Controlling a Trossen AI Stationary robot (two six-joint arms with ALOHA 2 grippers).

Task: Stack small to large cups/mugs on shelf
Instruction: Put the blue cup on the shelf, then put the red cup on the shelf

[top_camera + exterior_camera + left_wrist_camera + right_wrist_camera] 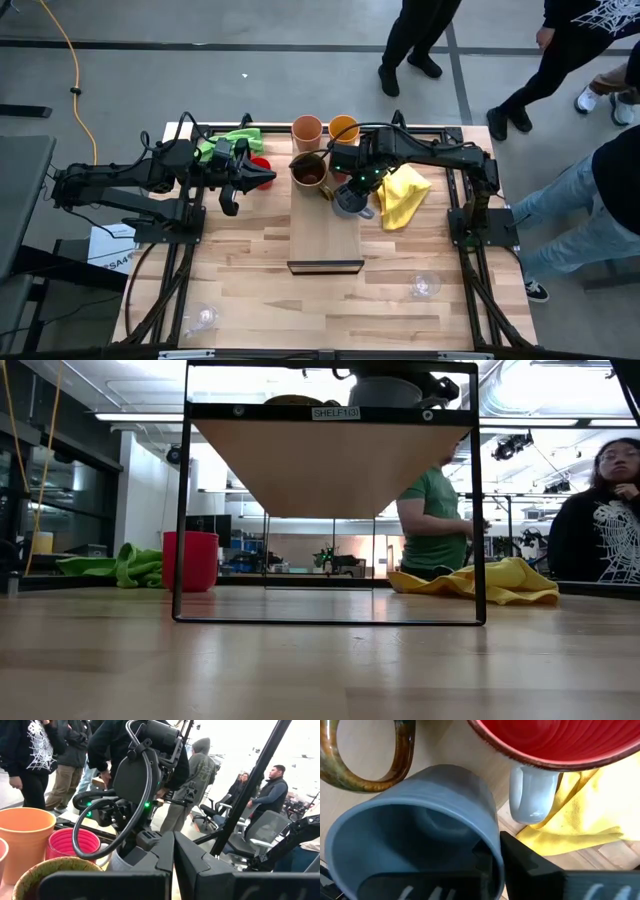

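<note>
Nearest the lens, the grey-blue mug (420, 820) stands upright at the shelf's (325, 240) right edge, and the right tool (492, 851) appears clenched on its rim, one finger inside and one outside the wall. A brown mug (308, 172) stands just beside it toward the shelf's far end, apart from it and not nested. One red mug (560, 740) sits just beside the grey-blue one; whether it rests on the shelf I cannot tell. The other red mug (260, 163) waits on the surface (250, 250) left of the shelf, close to the left tool (262, 180), which is clenched shut and empty. On the shelf's far end stand the peach tumbler (307, 130) and the orange tumbler (343, 128). Two clear glasses (425, 285) (207, 317) stand well apart from the shelf, toward its near end on either side. I judge the job barely begun: nothing is nested yet, though most cups are on the shelf.
</note>
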